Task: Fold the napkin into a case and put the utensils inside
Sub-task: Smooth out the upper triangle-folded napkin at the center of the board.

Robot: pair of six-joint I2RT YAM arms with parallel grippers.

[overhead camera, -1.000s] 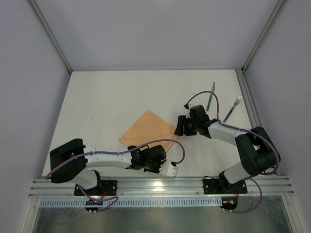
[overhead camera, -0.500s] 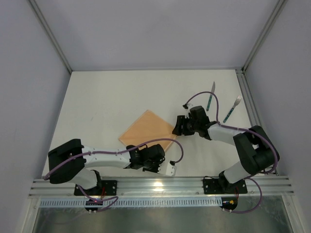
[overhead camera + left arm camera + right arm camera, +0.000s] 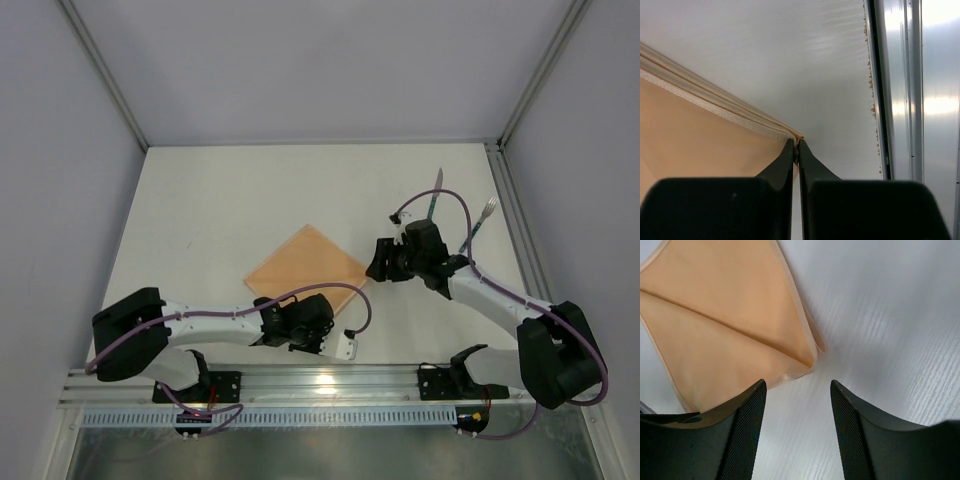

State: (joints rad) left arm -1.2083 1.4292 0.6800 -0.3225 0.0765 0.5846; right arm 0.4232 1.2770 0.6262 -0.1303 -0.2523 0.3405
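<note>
The peach-orange napkin point(image 3: 305, 262) lies as a diamond on the white table, its edges in layers. My left gripper point(image 3: 312, 320) point(image 3: 796, 146) is shut on the napkin's point(image 3: 695, 140) near corner, close to the front rail. Open and holding nothing, my right gripper point(image 3: 379, 262) point(image 3: 796, 386) hovers just short of the right corner of the napkin point(image 3: 725, 325), where a diagonal crease shows. The utensils lie at the back right: a teal-handled knife point(image 3: 433, 200) and a teal-handled fork point(image 3: 478, 224). No finished case shows.
A metal rail point(image 3: 330, 382) point(image 3: 900, 90) runs along the table's front edge just beside my left gripper. Grey walls and an aluminium frame post point(image 3: 505, 190) bound the table at the right, near the fork.
My right arm has swung out to the right, its gripper sliding slightly right while staying open by the napkin's right corner. The left gripper has edged slightly left, still pinching the corner.
</note>
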